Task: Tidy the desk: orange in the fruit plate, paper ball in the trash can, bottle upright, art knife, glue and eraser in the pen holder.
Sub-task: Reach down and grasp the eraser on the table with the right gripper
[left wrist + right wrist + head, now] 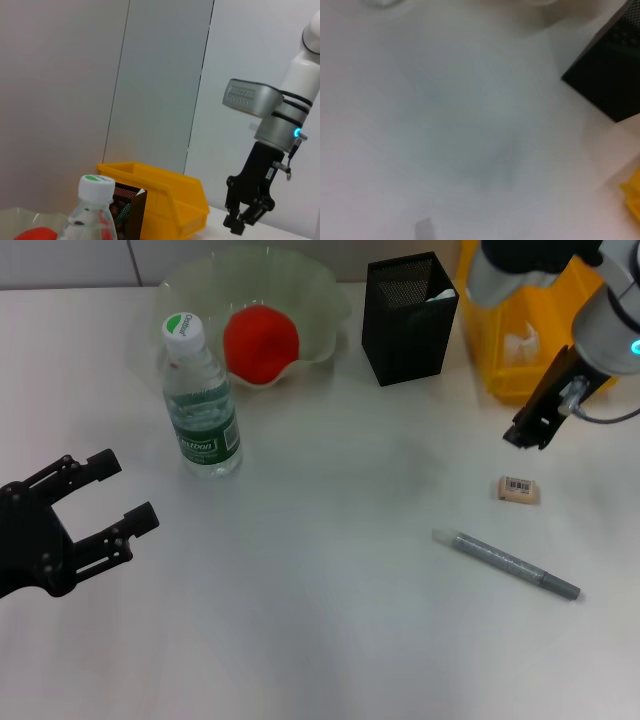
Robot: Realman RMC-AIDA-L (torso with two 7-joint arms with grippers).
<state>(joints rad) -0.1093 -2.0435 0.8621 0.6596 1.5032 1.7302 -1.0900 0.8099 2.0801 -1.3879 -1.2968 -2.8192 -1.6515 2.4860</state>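
Head view: the round red-orange orange (260, 340) sits in the translucent pale green fruit plate (320, 300), beside the upright clear plastic bottle (202, 400). The tall black mesh pen holder (408, 325) stands left of the bright yellow trash can (520, 350). The small tan eraser (519, 490) and thin grey glue (510, 564) lie apart on the plain white desk (320, 620). The left gripper (115, 495) hovers spread and empty; whether the right gripper (522, 436) above the eraser is released or clenched, I cannot tell. Pale grey wall panels stand behind.

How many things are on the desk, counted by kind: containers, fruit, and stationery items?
Containers: 4 (fruit plate, pen holder, trash can, bottle)
Fruit: 1 (orange, in the plate)
Stationery: 2 lying loose (eraser, glue)
Total: 7
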